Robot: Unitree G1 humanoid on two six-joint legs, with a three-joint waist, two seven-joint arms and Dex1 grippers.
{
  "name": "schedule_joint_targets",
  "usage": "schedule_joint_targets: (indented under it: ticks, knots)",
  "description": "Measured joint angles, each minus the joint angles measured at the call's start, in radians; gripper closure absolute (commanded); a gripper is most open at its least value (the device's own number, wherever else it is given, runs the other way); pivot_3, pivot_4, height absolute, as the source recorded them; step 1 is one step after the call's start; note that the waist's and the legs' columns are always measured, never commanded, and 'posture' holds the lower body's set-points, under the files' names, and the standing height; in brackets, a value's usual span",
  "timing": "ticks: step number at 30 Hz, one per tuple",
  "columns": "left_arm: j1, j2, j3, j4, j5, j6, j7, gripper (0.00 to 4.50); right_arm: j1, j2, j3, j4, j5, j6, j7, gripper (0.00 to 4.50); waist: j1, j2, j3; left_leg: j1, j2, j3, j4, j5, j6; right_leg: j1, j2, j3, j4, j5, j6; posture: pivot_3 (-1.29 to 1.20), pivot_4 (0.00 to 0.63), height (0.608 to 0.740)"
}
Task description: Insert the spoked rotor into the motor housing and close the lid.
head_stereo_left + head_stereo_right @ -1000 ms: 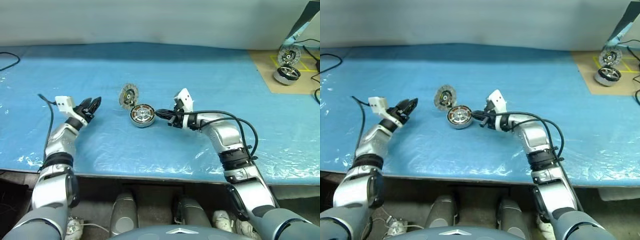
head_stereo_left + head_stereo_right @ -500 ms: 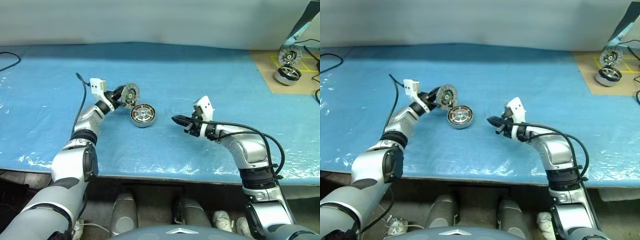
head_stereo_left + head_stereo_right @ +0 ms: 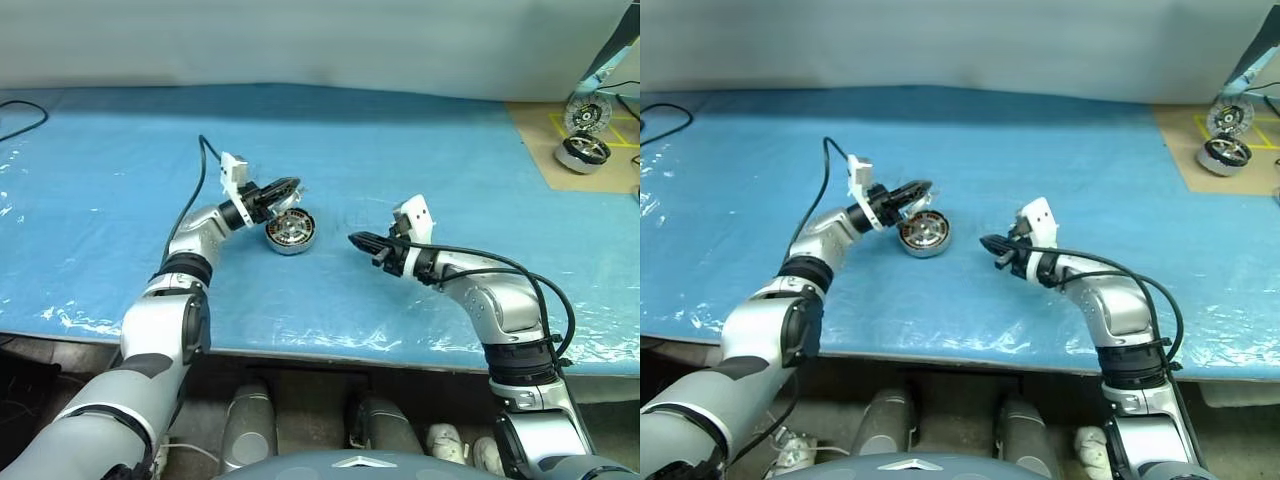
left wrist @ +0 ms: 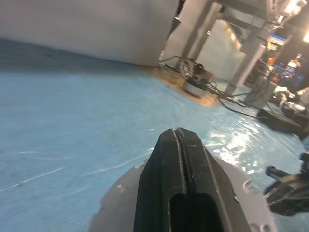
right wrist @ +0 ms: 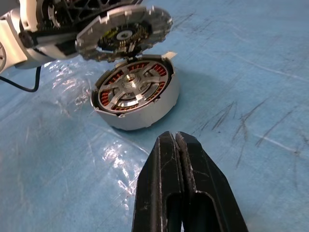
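Jaws clamp lid (image 5: pixel 123 30), above motor housing (image 5: pixel 136 96)

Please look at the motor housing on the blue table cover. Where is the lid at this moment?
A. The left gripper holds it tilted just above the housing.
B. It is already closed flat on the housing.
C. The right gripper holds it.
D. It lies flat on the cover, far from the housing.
A: the left gripper is shut on the lid, which hangs tilted over the open motor housing; the right gripper is shut on nothing.
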Motion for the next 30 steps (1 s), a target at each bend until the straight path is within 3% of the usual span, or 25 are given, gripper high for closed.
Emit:
schedule_joint_targets:
  ticks: [10,17,22,26,30]
  knots:
    - [0.062,0.012,-0.158,-0.048,0.114,0.017,-0.102,4.48,-0.026,-0.018,-0.029,-0.008,0.029,0.009,-0.032,4.5,-0.002,0.0,0.0,0.0,0.0,0.0,-0.004,0.0,0.0,0.003,0.0,-0.002,-0.007,0.0,0.0,0.0,0.15,0.74]
    - [0.086,0.051,-0.173,-0.136,0.097,0.108,-0.172,4.48,-0.028,-0.019,-0.018,-0.01,0.034,0.005,-0.024,4.5,-0.004,0.0,0.0,0.0,0.0,0.0,-0.005,0.0,0.0,0.003,0.0,-0.003,-0.009,0.001,0.001,0.0,0.15,0.74]
    - [0.148,0.071,-0.113,-0.491,-0.098,0.385,-0.192,4.48,-0.066,-0.015,-0.006,-0.033,0.069,0.004,0.013,4.5,-0.008,0.001,0.001,-0.002,0.001,0.0,-0.005,0.0,0.0,0.002,0.0,-0.004,-0.009,0.001,0.0,0.0,0.15,0.74]
    - [0.247,0.164,-0.091,-0.817,-0.221,0.571,-0.164,4.48,-0.126,-0.007,0.003,-0.019,0.091,0.0,0.052,4.5,-0.018,0.004,0.001,0.0,0.002,0.001,-0.006,0.0,0.0,0.003,0.001,-0.003,-0.01,0.0,0.0,0.0,0.15,0.74]
    - [0.4,0.221,-0.065,-0.969,-0.265,0.644,-0.075,4.5,-0.191,0.002,0.104,0.049,0.06,-0.055,0.112,3.6,-0.021,0.006,0.001,0.0,0.002,0.001,-0.006,0.0,0.0,0.003,0.001,-0.003,-0.01,0.0,0.0,0.0,0.15,0.74]
